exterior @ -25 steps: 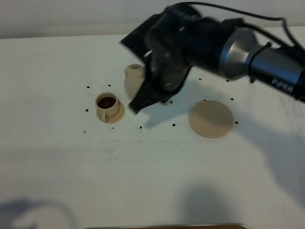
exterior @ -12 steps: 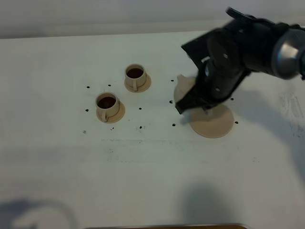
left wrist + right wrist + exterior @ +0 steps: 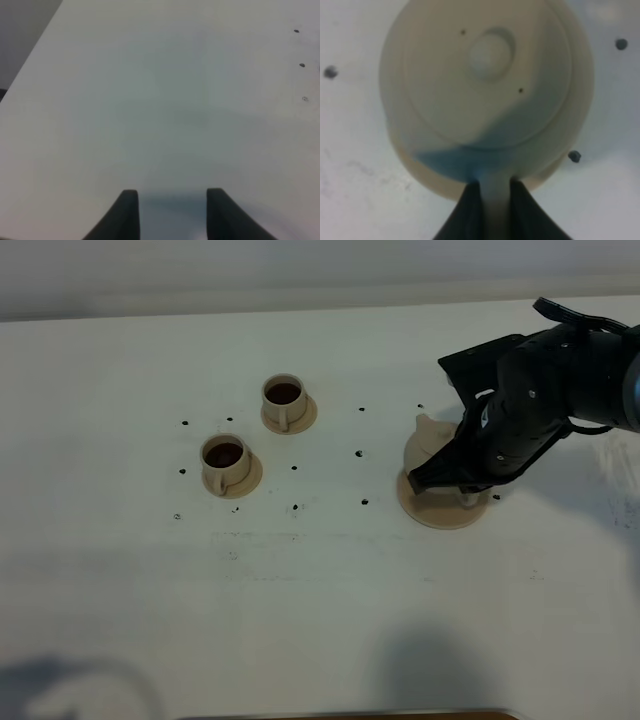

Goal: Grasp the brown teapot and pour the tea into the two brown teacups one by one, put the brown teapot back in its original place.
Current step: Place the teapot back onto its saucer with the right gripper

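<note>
The right gripper [image 3: 490,192] is holding the brown teapot [image 3: 432,445] by its loop handle, the two dark fingers [image 3: 467,210] pinching narrow on the handle, and the pot is sitting directly over the large round saucer [image 3: 425,512], its original place. From the high view I cannot tell whether the base is already touching the saucer. In the right wrist view the saucer rim is showing around the body, so the pot is nearly centred, with the knobbed lid on the far side from the fingers; the spout is pointing toward the back of the table. The release is turning on this: the handle is lying straight between the fingers. The left gripper [image 3: 170,210] is empty over bare surface [image 3: 300,600], its fingers drawn in, well apart from the pot. I am counting one teapot, one large saucer, and two teacups, the nearer teacup [image 3: 224,460] and the farther teacup [image 3: 283,399], each on its small saucer and each filled with dark tea.
</note>
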Motion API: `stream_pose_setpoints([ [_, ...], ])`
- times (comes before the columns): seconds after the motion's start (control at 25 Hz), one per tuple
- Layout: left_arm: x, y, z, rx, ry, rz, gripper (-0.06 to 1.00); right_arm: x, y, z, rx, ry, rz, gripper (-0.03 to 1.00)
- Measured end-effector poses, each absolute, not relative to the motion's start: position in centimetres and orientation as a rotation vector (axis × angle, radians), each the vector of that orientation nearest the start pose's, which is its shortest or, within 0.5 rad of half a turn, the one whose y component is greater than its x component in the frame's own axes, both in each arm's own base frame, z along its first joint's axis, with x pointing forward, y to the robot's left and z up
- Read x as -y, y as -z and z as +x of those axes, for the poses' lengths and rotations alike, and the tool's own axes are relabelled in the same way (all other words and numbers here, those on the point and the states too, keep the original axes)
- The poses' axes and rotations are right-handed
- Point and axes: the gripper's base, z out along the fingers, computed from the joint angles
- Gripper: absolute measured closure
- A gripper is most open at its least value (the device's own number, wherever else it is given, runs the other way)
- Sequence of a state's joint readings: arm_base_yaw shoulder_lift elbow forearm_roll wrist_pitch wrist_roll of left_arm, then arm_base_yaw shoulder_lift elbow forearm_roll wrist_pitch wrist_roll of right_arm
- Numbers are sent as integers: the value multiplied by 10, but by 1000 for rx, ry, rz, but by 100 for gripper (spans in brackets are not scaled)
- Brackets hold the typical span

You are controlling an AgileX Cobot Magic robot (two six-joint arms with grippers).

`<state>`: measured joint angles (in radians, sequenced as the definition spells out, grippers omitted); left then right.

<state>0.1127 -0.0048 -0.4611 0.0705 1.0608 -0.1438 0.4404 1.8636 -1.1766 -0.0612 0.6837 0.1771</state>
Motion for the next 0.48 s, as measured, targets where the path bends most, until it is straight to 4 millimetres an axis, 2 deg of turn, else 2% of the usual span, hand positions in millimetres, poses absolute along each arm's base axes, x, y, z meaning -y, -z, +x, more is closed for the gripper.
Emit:
stream_pose_setpoints([
  [0.36,-5,-267,-2,-2060,-66,-267,64,-152,-169,328,-2832,-97,-396,86],
  [0.48,-5,-267,-2,-2060,-66,-267,64,-151,-174,325,-2827,-100,-392,86],
])
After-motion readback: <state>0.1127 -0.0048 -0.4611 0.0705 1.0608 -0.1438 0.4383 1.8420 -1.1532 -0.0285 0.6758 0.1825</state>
